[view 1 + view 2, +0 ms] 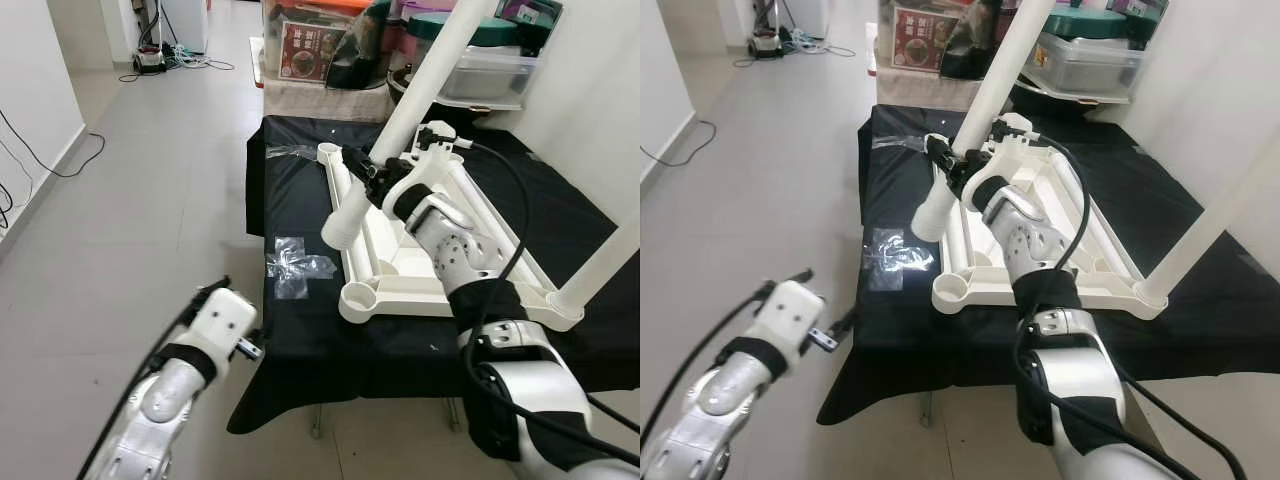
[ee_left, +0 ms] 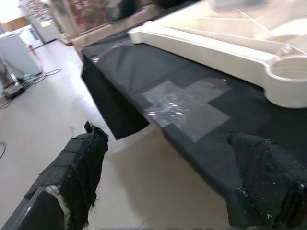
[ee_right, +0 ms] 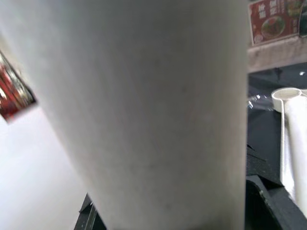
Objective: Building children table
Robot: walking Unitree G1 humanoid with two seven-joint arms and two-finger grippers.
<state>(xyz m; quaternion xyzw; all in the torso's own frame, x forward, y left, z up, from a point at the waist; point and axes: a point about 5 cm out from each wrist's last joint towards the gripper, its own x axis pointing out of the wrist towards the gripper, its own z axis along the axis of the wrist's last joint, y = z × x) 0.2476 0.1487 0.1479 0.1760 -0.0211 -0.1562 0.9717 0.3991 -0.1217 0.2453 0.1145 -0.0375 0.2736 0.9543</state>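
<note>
The right gripper [image 1: 368,168] clamps a white table leg [image 1: 405,115] slanting up-rightward above the inverted tabletop's [image 1: 400,270] left edge, while the left gripper [image 2: 182,191] hangs spread apart.

No text can be read

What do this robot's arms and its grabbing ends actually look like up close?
Both arms are built of rounded silver-grey segments joined by black bands, with a black cable looping loosely along each. The right arm narrows into a white wrist housing, ending in the right gripper with two slim black fingers. The left gripper has two black fingers wrapped in frayed, rough fabric padding.
</note>
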